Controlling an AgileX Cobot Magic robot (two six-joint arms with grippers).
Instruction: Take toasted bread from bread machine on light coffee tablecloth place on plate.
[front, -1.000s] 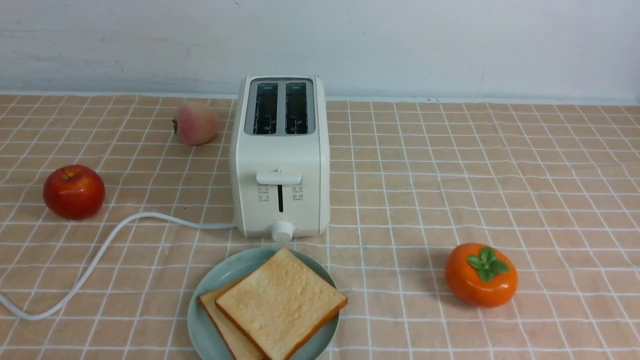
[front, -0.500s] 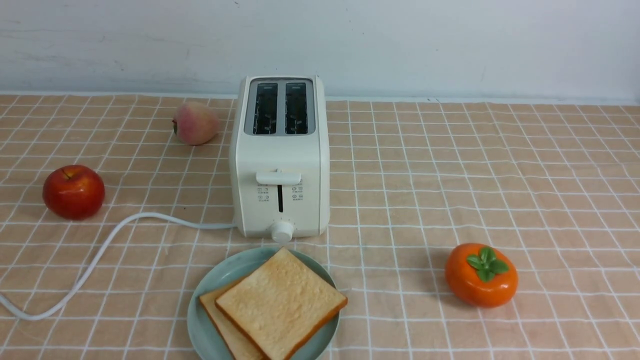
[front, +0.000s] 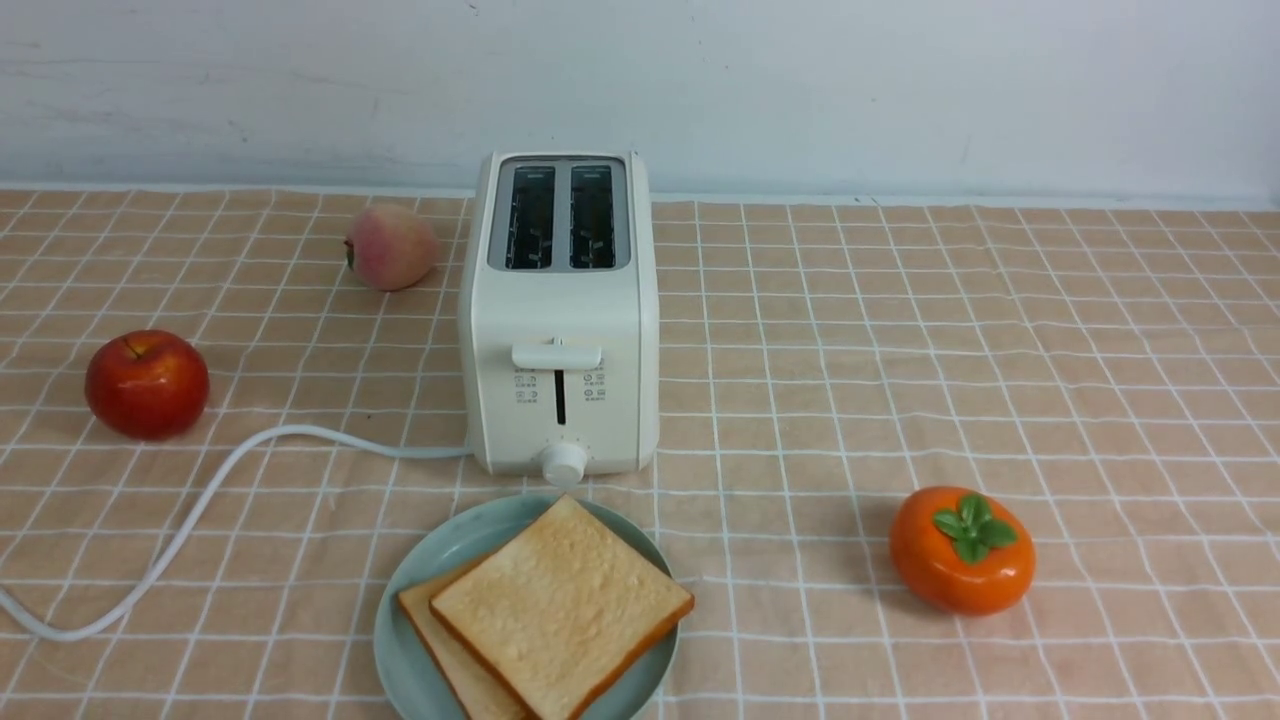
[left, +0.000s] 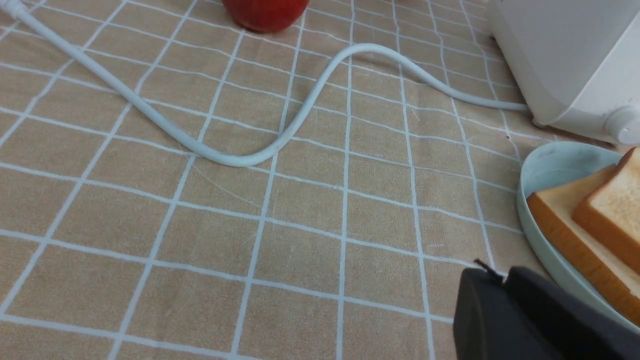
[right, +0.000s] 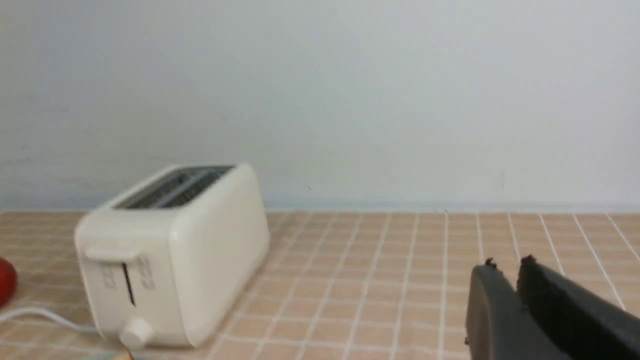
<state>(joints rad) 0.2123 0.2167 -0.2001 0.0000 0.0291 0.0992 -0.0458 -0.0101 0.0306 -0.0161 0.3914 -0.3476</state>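
Toasted bread (front: 563, 607) lies on the plate (front: 425, 580), two slices stacked and overlapping, the upper one turned a little so a strip of the lower shows at the side nearer the worktop's left edge. That plate sits by the near edge of the worktop, just in front of the bread machine (front: 558, 330), whose two slots look dark and empty. On that showing the task reads as done, with nothing left to lift out.

Neither arm appears in the front view. The left pincer (left: 492, 272) shows only as dark fingertips close together, above the light coffee tablecloth (left: 250, 210) just beside the plate's rim, holding nothing and touching neither plate nor bread. The right pincer (right: 506, 264) is raised toward the right side of the worktop, well apart from the bread machine, its tips almost meeting with a thin gap between them and nothing gripped; that picture is soft, so I judge it closed rather than certain.
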